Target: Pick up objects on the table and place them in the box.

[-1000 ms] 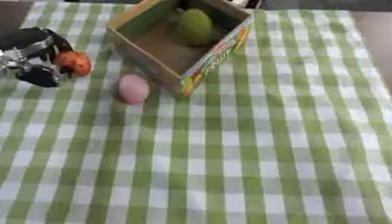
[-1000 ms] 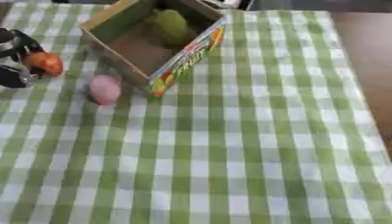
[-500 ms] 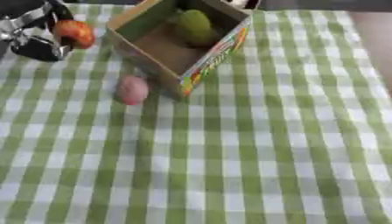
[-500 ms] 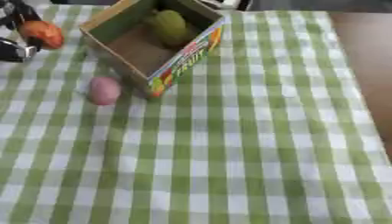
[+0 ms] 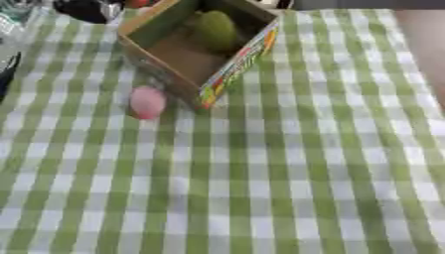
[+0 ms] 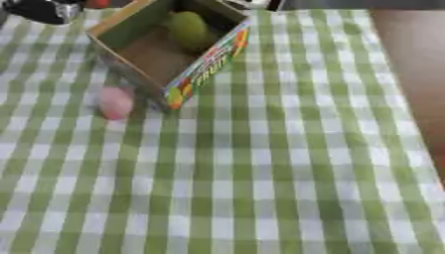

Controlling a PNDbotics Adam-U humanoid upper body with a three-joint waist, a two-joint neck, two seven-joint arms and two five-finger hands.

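Gripping red object (image 5: 137, 3), left hand (image 5: 87, 9)

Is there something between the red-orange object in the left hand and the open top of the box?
Nothing visible. The left hand holds the red-orange object at the top edge, just left of the box, whose top is open; only a green fruit lies inside.

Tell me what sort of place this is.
Probably a tabletop set up for a sorting exercise rather than a real kitchen: a green checked tablecloth, an open cardboard box holding a green fruit, and a pink egg-shaped object beside the box.
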